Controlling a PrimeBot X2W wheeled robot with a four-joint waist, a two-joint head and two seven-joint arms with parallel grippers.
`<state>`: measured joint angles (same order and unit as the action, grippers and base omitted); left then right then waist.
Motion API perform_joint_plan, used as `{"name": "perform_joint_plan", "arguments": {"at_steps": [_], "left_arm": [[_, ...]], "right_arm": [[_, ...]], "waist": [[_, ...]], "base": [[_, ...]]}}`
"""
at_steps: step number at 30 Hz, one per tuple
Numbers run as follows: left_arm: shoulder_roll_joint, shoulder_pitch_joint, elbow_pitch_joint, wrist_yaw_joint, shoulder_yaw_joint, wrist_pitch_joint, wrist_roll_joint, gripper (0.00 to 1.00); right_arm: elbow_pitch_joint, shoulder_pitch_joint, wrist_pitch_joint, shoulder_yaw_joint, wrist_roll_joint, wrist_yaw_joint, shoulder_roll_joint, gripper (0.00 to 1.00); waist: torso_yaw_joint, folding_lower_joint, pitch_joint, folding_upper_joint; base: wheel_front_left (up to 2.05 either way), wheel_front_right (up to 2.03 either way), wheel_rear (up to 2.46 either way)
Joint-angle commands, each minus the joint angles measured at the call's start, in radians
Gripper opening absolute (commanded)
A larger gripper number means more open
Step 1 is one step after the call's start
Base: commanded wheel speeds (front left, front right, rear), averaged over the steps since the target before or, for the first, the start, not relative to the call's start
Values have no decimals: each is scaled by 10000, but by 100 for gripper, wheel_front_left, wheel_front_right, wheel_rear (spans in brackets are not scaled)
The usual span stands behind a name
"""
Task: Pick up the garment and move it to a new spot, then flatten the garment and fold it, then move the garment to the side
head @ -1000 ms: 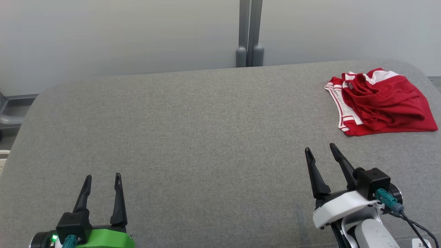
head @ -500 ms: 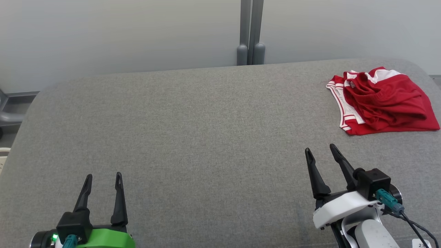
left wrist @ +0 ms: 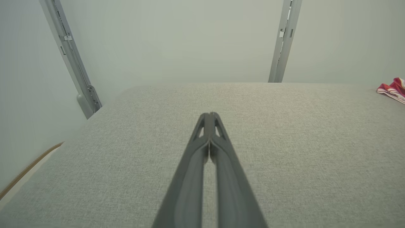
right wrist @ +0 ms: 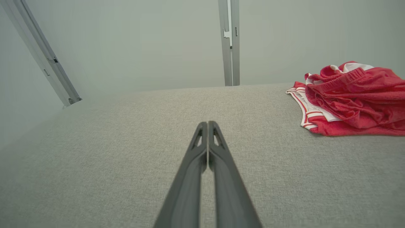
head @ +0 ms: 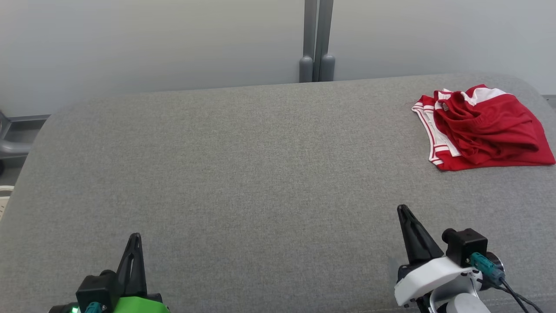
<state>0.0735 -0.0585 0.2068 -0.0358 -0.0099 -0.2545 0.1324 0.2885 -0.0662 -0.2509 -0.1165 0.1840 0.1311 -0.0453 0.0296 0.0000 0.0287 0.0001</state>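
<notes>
The left gripper (head: 134, 243) and right gripper (head: 407, 215) are pinched closed on nothing; the red garment (head: 486, 130) lies well ahead and right of the right gripper; a closed gripper might shove it, not grab it.

Right gripper (right wrist: 208, 123): fingers pressed together, empty, above grey padded surface (right wrist: 126, 152). Red-and-white garment (right wrist: 351, 98): crumpled heap, far right, well apart from gripper.
</notes>
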Motion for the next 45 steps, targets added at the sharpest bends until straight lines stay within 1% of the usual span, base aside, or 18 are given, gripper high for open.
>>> {"name": "perform_joint_plan", "arguments": {"at_steps": [1, 2, 12, 23, 38, 39, 45], "left_arm": [[6, 155, -27, -31, 89, 146, 426, 0], [6, 155, -27, -31, 89, 146, 426, 0], [-27, 409, 49, -159, 195, 586, 2398, 0], [-59, 664, 129, -288, 299, 1009, 4319, 0], [-89, 971, 253, -435, 442, 1531, 6572, 0], [-92, 1016, 269, -451, 460, 1595, 6849, 0], [-102, 1108, 303, -495, 507, 1749, 7508, 0]], "right_arm": [[-118, -120, 88, 57, 448, 0, -19, 0], [-118, -120, 88, 57, 448, 0, -19, 0], [-121, -217, 551, 337, 2400, -1, -87, 0], [-132, -314, 1018, 632, 4277, -1, -130, 0], [-147, -412, 1592, 1009, 6456, -1, -162, 0], [-148, -420, 1660, 1058, 6723, -1, -164, 0], [-150, -455, 1839, 1178, 7356, -1, -168, 0]], "waist": [[-4, 0, -5, -1], [-4, 0, -5, -1], [-28, 0, -33, -1], [-54, 0, -64, -1], [-90, 0, -106, -1], [-95, 0, -111, -1], [-107, 0, -125, -1]], "base": [[0, 0, 0], [0, 0, 0], [0, 0, 0], [0, 0, 0], [0, 0, 0], [0, 0, 0], [0, 0, 0]]}}
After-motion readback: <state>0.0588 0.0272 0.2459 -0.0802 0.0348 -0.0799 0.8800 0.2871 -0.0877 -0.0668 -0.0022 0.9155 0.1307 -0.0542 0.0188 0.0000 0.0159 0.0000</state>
